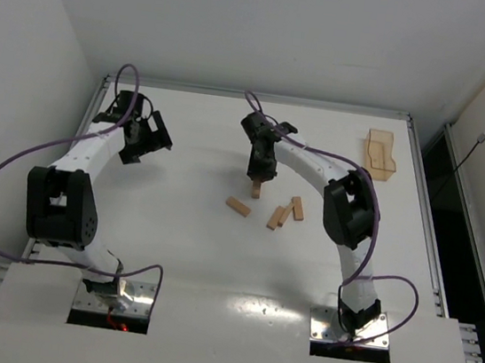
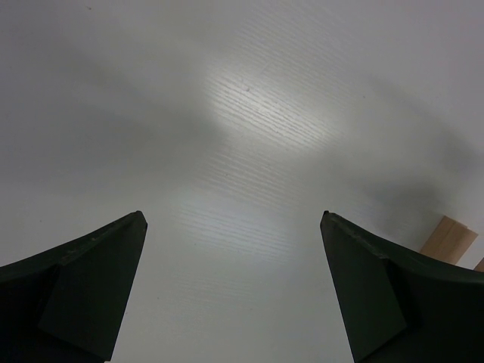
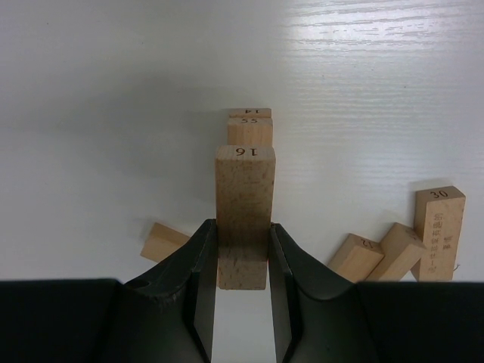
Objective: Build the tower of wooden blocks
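The right gripper (image 3: pixel 242 236) carries block 16 (image 3: pixel 244 185) in line with the wood block tower (image 3: pixel 250 128) at mid-table (blocks 55 and 14 show). Let go off-centre or tilted, the block could knock the stack over. The jaws are clamped on the block's sides. The left gripper (image 2: pixel 234 219) hangs spread wide and empty above the table (image 2: pixel 249 113).

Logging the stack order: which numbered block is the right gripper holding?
The block stamped 16, clamped in the right gripper. Beyond it sit block 55 and block 14; block 30 lies loose aside.
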Robot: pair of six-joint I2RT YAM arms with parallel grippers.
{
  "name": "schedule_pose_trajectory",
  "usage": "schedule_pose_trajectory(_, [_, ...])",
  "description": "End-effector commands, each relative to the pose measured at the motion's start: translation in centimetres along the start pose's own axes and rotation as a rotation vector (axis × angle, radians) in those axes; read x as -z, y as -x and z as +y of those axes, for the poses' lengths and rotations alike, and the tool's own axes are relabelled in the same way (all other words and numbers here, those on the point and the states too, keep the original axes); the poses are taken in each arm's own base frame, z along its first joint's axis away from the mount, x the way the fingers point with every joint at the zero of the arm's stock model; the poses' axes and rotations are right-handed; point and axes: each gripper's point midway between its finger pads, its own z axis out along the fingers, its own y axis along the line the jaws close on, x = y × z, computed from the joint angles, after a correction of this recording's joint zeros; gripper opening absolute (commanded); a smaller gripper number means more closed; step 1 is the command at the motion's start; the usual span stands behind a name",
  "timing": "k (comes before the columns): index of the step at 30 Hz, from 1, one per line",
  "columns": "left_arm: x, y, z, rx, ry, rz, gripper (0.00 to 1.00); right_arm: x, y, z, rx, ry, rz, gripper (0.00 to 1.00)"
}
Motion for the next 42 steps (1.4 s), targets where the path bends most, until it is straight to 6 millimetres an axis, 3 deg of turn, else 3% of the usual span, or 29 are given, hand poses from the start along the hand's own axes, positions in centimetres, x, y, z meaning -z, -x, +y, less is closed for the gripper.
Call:
schedule_pose_trajectory(1, [0.5,1.8,-1.1,0.015,-0.033,-0.039,1.0,0.2,0.4,0.1,-0.004,0.012,-0.015,0.0])
schedule_pose_trajectory(16, [0.2,1.6,-1.0,0.015,-0.029,-0.031,1.0,-0.9,-0.4,0.0,-0.009,0.023,0.018,0.0])
schedule_pose_trajectory(25, [-0.1,1.9,-1.3,0.014,-0.037,-0.026,1.0,-1.1,0.7,0.0,0.006,0.028,-0.01,0.0])
schedule_pose_trajectory(42, [-1.1,1.9,-1.6,0.015,-0.035,-0.004,1.0,-2.2,0.7,-0.6,0.021,0.004,-0.001,0.0])
